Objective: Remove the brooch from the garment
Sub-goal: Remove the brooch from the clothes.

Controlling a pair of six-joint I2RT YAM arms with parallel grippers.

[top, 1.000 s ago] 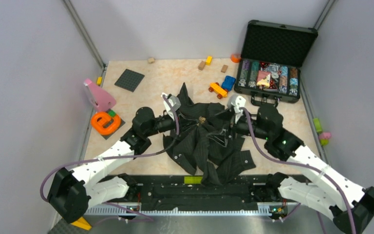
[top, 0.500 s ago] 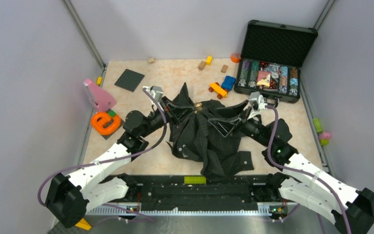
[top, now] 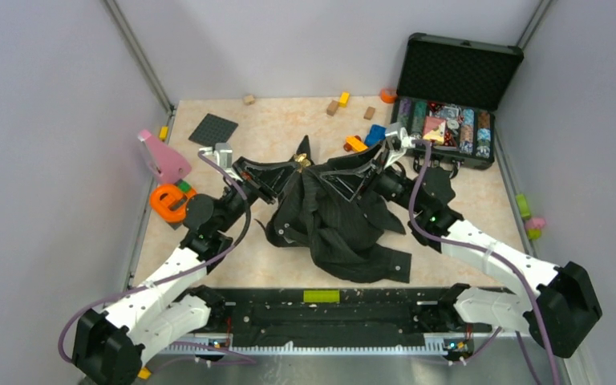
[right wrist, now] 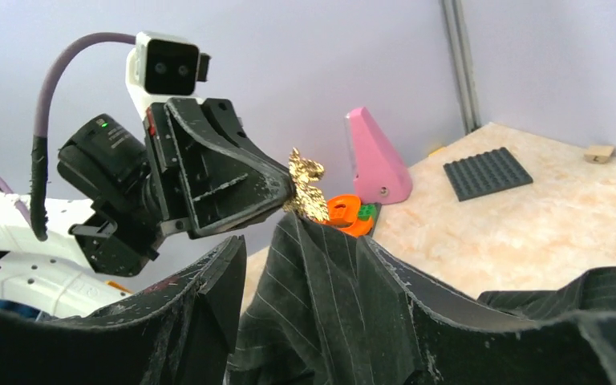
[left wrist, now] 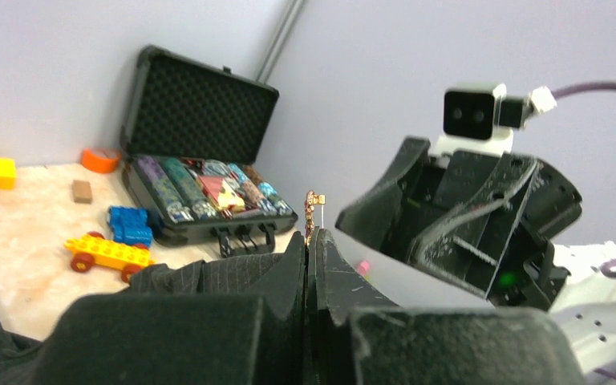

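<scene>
The brooch (top: pixel 299 163), a small shiny gold ornament, sticks out of the tips of my left gripper (top: pixel 287 167), which is shut on it. In the left wrist view the brooch (left wrist: pixel 311 210) stands just above the closed gripper (left wrist: pixel 309 237). The garment (top: pixel 337 224), a dark pinstriped shirt, rises in a peak to the brooch (right wrist: pixel 306 186), and the rest lies heaped on the table. My right gripper (top: pixel 338 178) has its jaws apart and empty, short of that fold of the garment (right wrist: pixel 313 305), just below the brooch. In the right wrist view a gap shows beside its left finger (right wrist: pixel 224 273).
An open black case (top: pixel 449 120) of coloured chips stands at the back right. An orange and blue toy car (top: pixel 361 143) sits just behind the right gripper. A pink wedge (top: pixel 163 156), an orange ring (top: pixel 172 200) and a dark baseplate (top: pixel 212 130) are at the left. Small blocks (top: pixel 333 106) lie at the back.
The left gripper has carried the brooch back and to the left, drawing the shirt up into a peak. The right gripper has followed it to the left, open and empty.
</scene>
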